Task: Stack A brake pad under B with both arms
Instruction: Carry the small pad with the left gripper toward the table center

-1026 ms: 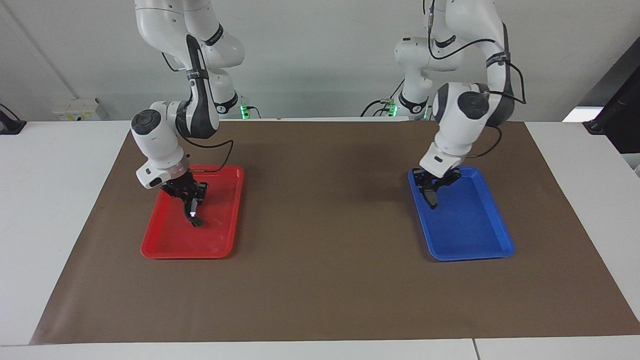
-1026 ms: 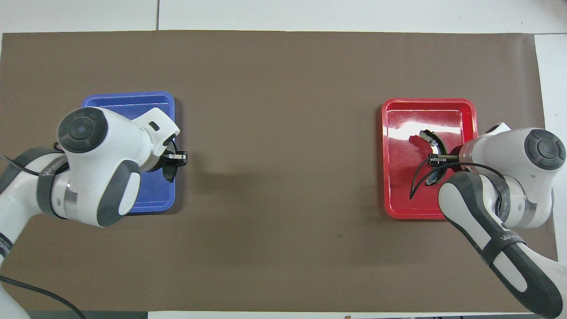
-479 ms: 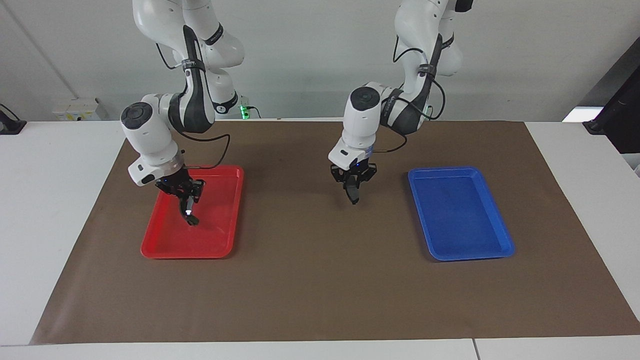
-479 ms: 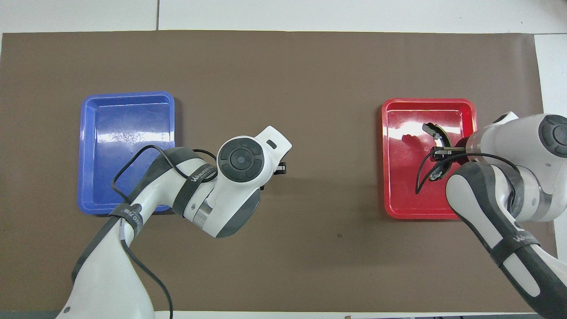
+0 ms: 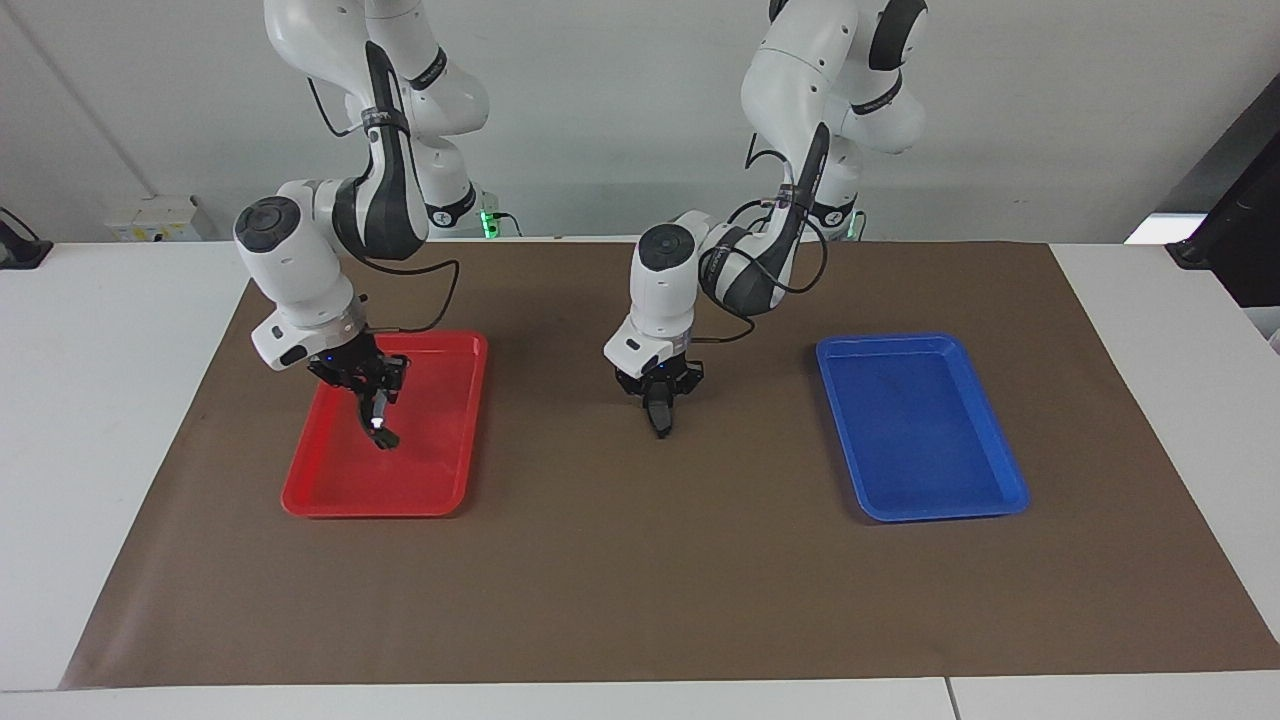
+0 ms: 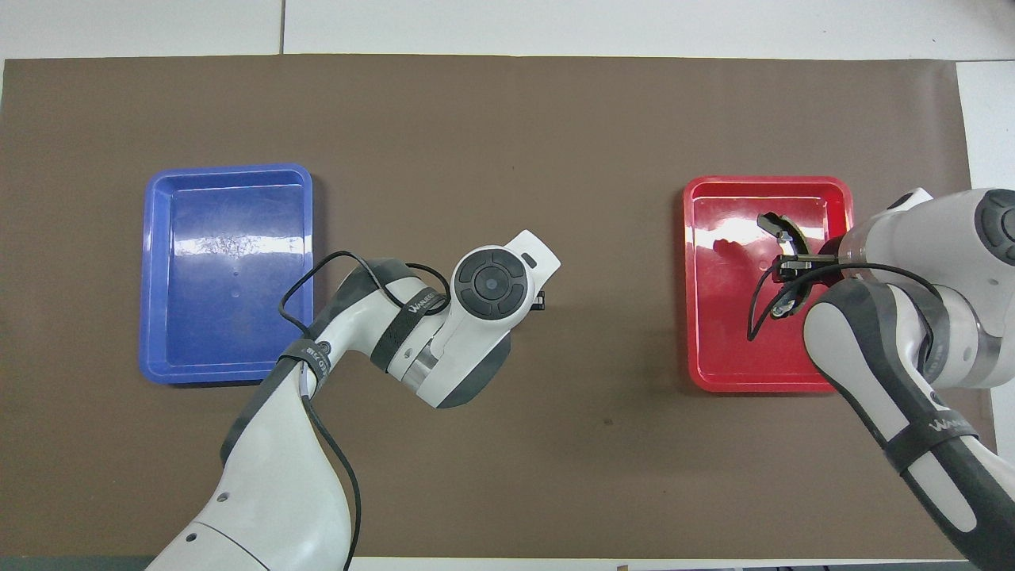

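Note:
My left gripper (image 5: 660,400) is shut on the A brake pad (image 5: 661,420), a short dark grey piece that hangs from the fingers low over the middle of the brown mat. In the overhead view the wrist hides the pad and only a bit of the left gripper (image 6: 540,300) shows. My right gripper (image 5: 372,400) is shut on B (image 5: 383,433), the long black crescent with a silver spot, and holds it tilted over the red tray (image 5: 440,480). In the overhead view B (image 6: 774,225) curves out from the right gripper (image 6: 789,270).
The red tray (image 6: 729,349) lies toward the right arm's end of the mat. A blue tray (image 5: 930,430) lies toward the left arm's end and holds nothing; it also shows in the overhead view (image 6: 230,277). The brown mat (image 5: 640,580) covers the table.
My left arm has carried the pad from over the blue tray to the middle of the mat. My right gripper has stayed over the red tray with B, a little higher.

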{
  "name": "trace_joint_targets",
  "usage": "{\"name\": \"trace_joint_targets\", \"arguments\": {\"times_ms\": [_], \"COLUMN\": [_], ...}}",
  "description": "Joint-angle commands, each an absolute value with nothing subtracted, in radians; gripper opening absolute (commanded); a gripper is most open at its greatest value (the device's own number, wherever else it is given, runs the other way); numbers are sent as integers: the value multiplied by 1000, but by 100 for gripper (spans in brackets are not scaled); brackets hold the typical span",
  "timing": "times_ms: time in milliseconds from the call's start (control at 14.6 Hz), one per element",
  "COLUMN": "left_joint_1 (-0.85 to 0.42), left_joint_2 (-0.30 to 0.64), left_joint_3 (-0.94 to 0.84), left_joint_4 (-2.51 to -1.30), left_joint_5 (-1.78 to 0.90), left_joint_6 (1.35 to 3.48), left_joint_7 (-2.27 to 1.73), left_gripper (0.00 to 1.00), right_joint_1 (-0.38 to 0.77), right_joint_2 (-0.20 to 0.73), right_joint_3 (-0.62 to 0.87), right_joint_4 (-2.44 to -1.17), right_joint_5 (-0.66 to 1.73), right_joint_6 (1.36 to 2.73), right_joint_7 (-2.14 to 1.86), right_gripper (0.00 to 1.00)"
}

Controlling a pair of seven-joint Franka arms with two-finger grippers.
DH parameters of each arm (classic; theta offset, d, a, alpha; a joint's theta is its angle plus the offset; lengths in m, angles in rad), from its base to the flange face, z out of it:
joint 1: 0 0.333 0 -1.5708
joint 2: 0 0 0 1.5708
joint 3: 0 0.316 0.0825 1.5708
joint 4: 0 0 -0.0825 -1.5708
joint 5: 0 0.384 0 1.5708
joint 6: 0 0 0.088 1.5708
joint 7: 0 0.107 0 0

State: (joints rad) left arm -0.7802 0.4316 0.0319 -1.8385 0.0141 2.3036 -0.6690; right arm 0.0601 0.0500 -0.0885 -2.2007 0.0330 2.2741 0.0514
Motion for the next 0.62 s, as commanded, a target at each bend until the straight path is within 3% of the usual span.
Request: {"name": "trace_joint_targets", "arguments": {"times_ms": [0, 137, 547], "left_joint_1": [-787, -778, -597], "left_joint_2": [420, 382, 131], "left_joint_3": [51, 61, 60], "left_joint_4": [-1825, -1833, -1977], "left_joint_5": [25, 25, 25], "left_joint_6": [2272, 2215, 2127], "left_joint_7": [-672, -660, -433], "left_gripper": [95, 96, 98], "right_joint_1": [61, 92, 144], "right_joint_2": [41, 43, 55], "right_joint_3": [-84, -83, -83], "right_joint_4": [-2192, -2178, -2114], "right_joint_5": [34, 34, 34], "right_joint_6": [2255, 2238, 2162], "right_joint_7": [40, 38, 64], "right_gripper": [0, 0, 0]}}
